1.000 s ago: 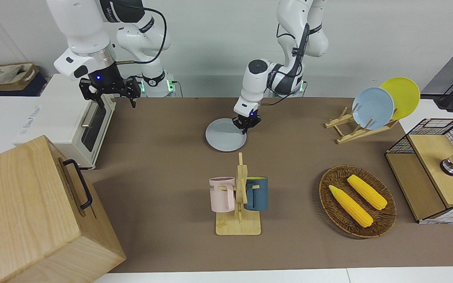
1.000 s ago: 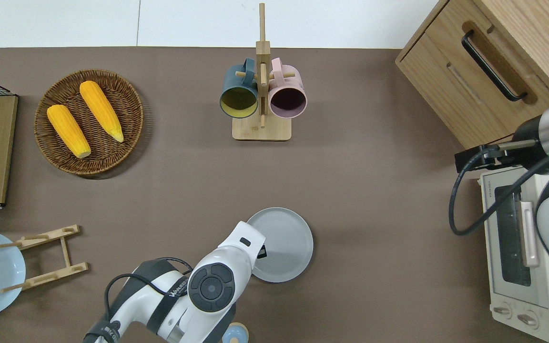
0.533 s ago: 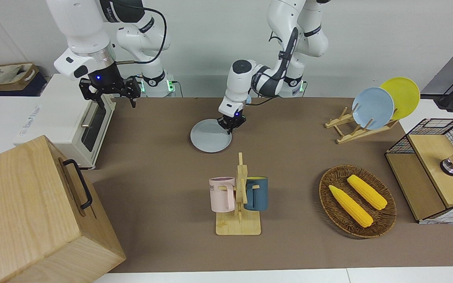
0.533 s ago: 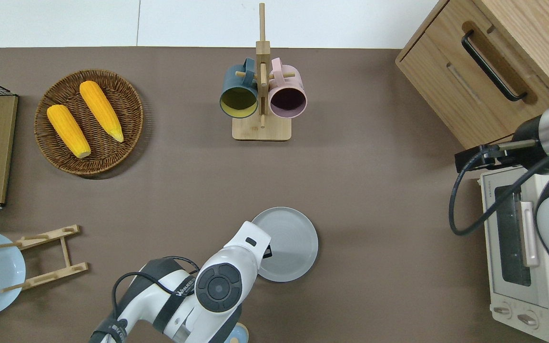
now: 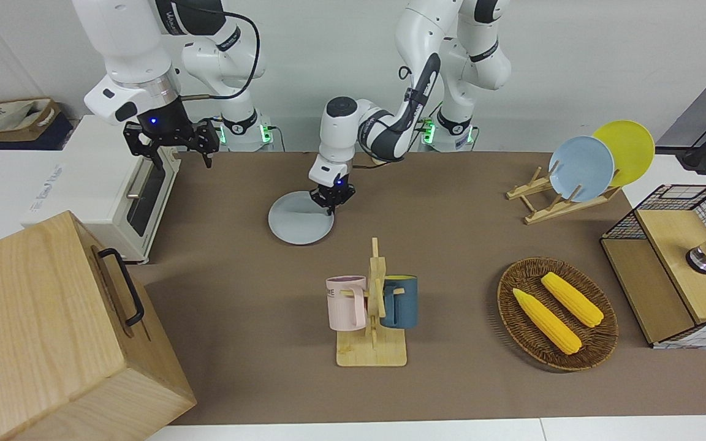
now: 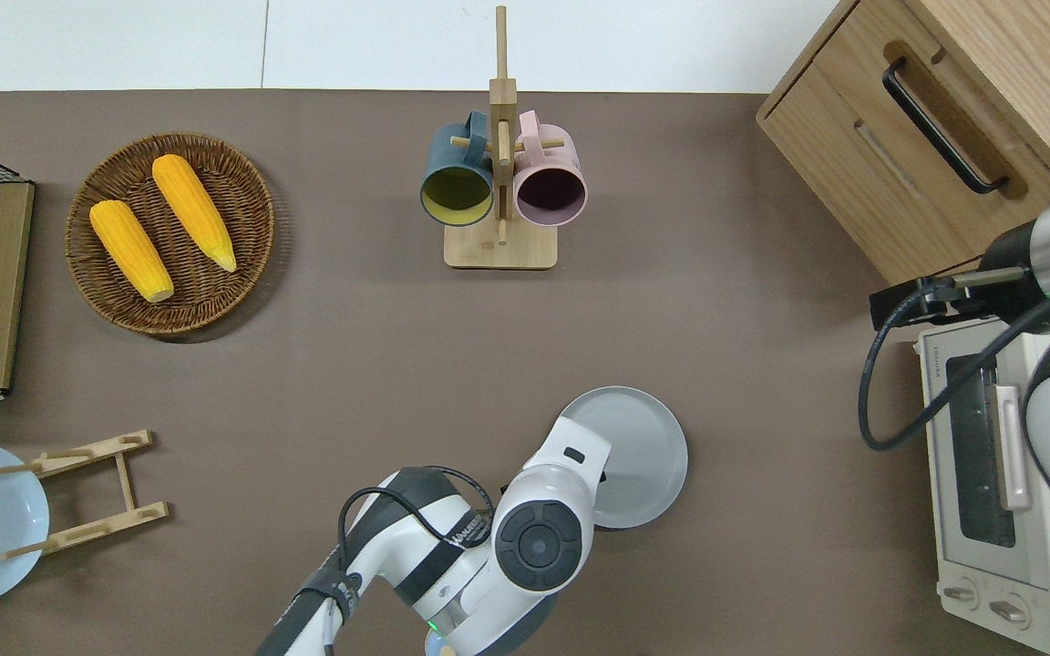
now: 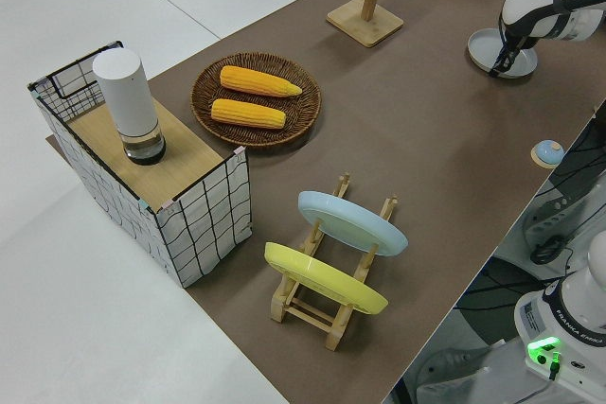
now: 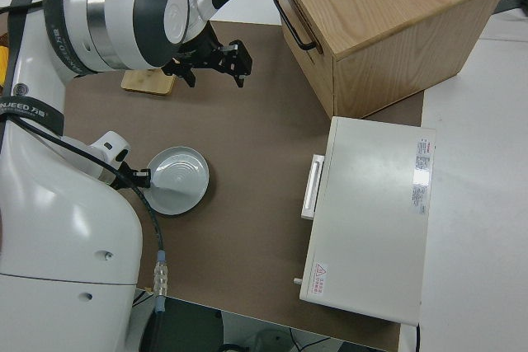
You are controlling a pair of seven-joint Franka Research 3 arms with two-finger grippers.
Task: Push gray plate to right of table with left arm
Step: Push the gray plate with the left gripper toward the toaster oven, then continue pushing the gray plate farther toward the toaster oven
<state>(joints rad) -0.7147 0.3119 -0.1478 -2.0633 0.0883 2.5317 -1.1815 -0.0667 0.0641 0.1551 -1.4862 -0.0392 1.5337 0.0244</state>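
Note:
The gray plate (image 5: 299, 220) (image 6: 642, 445) (image 7: 502, 50) (image 8: 175, 180) lies flat on the brown table (image 5: 451, 245), nearer to the robots than the mug rack and toward the right arm's end from it. My left arm (image 5: 377, 128) reaches down to it. The left gripper (image 5: 330, 201) is shut, its tip resting inside the plate at the rim toward the left arm's end. In the overhead view the wrist hides that gripper and part of the plate. My right gripper (image 5: 172, 142) (image 8: 210, 63) is open and its arm is parked.
A wooden mug rack (image 5: 372, 306) holds a pink and a blue mug. A toaster oven (image 5: 102, 190) and a wooden cabinet (image 5: 53, 331) stand at the right arm's end. A basket of corn (image 5: 556, 313), a plate rack (image 5: 564, 196) and a wire box (image 5: 678, 263) stand at the left arm's end.
The left gripper has slid the gray plate across the mat toward the right arm's end of the table. The right arm has not moved.

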